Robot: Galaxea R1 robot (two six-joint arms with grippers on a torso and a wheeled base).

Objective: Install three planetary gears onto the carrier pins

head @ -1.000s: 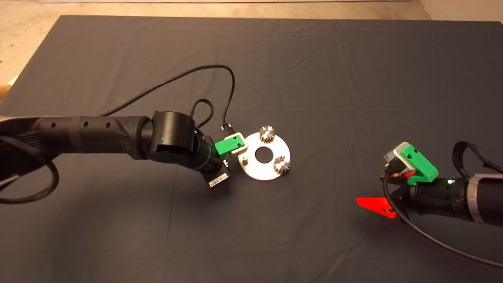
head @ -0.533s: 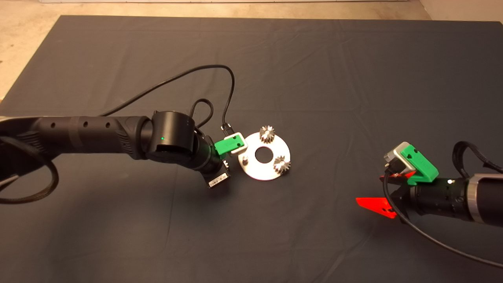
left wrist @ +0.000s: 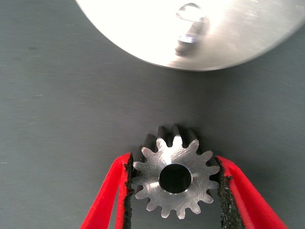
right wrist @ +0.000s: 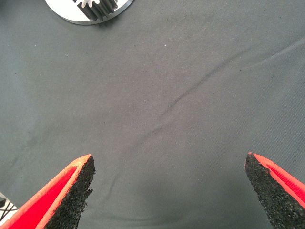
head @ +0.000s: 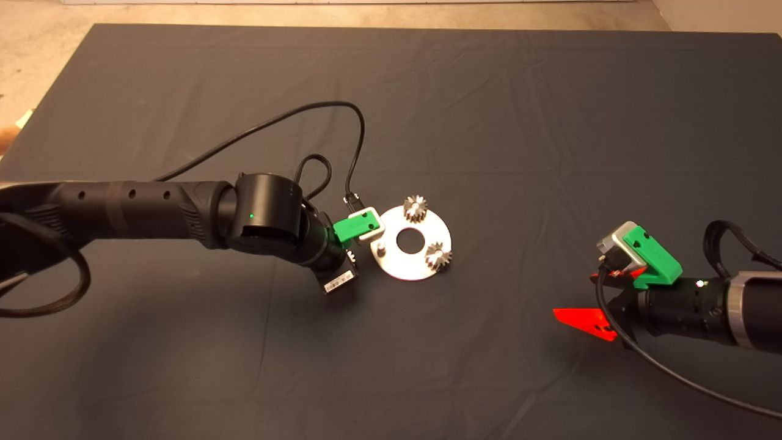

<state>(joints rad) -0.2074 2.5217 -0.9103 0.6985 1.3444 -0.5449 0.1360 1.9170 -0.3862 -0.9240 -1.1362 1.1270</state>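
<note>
Beside the carrier plate (head: 410, 255), left tool (left wrist: 175, 191) pinching third planetary gear (left wrist: 175, 177) flat by its teeth, bore to be centred over bare carrier pin (left wrist: 189, 21) before lowering squarely; right tool (right wrist: 169, 191) wide open, empty, well apart.

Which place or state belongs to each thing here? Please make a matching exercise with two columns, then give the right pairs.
Things:
1. third gear
2. bare pin
3. right hand
4. two mounted gears

Places or states:
A. open, over bare mat, away from the plate
B. already on the plate's pins
C. gripped between the left hand's red fingers, beside the plate
D. standing on the plate, no gear on it

Pairs: 1-C, 2-D, 3-A, 4-B
</note>
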